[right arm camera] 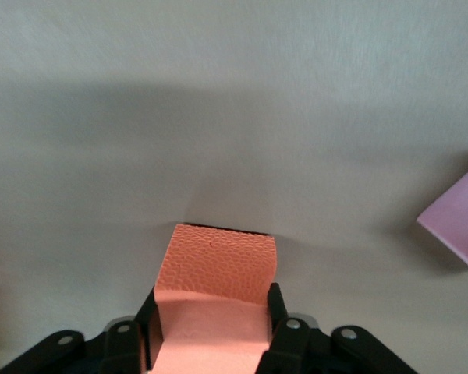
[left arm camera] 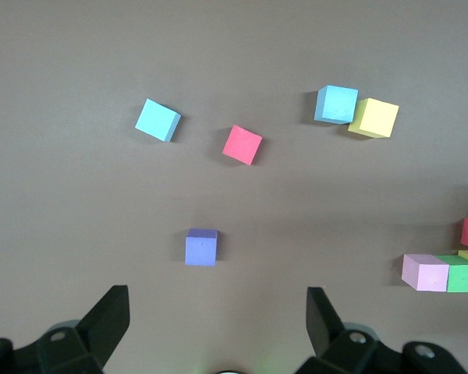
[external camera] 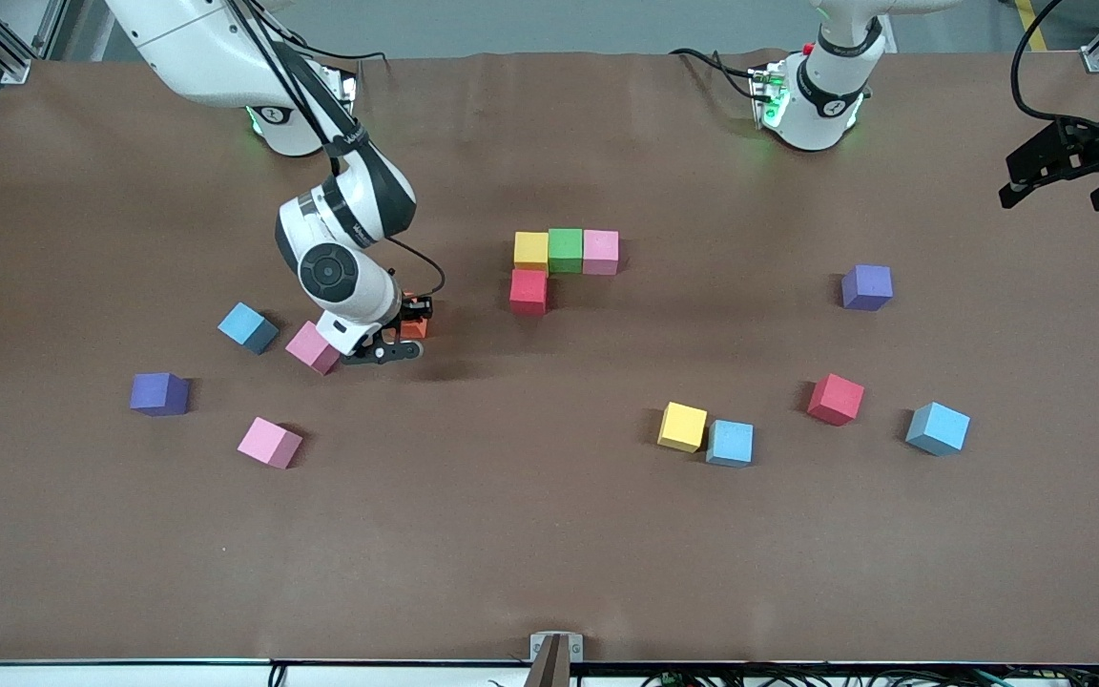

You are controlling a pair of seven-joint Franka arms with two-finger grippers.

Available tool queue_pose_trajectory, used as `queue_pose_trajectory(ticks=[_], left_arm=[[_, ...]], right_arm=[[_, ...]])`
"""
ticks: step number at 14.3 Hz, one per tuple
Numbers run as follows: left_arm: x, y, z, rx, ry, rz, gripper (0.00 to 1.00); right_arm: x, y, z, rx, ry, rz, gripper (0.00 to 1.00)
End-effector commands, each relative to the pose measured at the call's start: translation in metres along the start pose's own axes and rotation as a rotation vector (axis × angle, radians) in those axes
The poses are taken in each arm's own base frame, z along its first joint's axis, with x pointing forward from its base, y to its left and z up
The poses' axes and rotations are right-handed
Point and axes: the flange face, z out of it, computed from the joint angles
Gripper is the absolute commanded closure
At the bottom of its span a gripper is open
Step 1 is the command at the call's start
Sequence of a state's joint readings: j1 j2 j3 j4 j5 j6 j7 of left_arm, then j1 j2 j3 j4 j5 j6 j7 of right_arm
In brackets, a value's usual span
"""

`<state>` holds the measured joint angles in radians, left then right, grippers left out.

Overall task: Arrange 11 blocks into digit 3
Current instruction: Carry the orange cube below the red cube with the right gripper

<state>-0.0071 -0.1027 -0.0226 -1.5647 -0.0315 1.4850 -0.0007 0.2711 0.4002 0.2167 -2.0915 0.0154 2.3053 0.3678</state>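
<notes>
Your right gripper (external camera: 404, 331), left of centre in the front view, has its fingers clamped on the small matte orange cube (right arm camera: 216, 288) just above the brown table (external camera: 549, 553). The started figure of four touching cubes (external camera: 564, 258) sits at upper centre. Next, I judge, carry the cube there; the pink cube (external camera: 312, 346) crowds the gripper. Your left gripper (external camera: 1069, 172) waits open at the upper right edge.

Legible text, labels, brands, numbers, signs: none. No cube, arm or table surface carries any marking that can be read.
</notes>
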Motion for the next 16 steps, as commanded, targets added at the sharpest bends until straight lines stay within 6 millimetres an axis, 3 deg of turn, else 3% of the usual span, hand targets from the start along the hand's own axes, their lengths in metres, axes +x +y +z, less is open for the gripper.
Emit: queue_pose_trajectory(ticks=[1, 4, 6, 9, 13, 16], left_arm=[[-0.006, -0.009, -0.005, -0.005, -0.001, 0.001, 0.0], [-0.002, -0.008, -0.006, -0.003, 0.01, 0.002, 0.0], [0.001, -0.008, -0.003, 0.006, 0.014, 0.004, 0.0], [0.005, -0.002, -0.001, 0.034, 0.019, 0.017, 0.0], [0.01, 0.012, 0.006, 0.032, 0.013, 0.025, 0.0], [0.011, 0.01, 0.006, 0.031, 0.021, 0.022, 0.0]], right_arm=[[0.011, -0.002, -0.037, 0.025, 0.035, 0.008, 0.63], [0.037, -0.01, -0.082, 0.046, 0.086, 0.012, 0.63], [0.06, -0.017, -0.098, 0.071, 0.125, 0.014, 0.63], [0.086, -0.033, -0.099, 0.091, 0.134, 0.026, 0.63], [0.1, -0.087, -0.081, 0.064, 0.099, 0.035, 0.63], [0.101, -0.121, -0.072, 0.047, 0.075, 0.041, 0.63]])
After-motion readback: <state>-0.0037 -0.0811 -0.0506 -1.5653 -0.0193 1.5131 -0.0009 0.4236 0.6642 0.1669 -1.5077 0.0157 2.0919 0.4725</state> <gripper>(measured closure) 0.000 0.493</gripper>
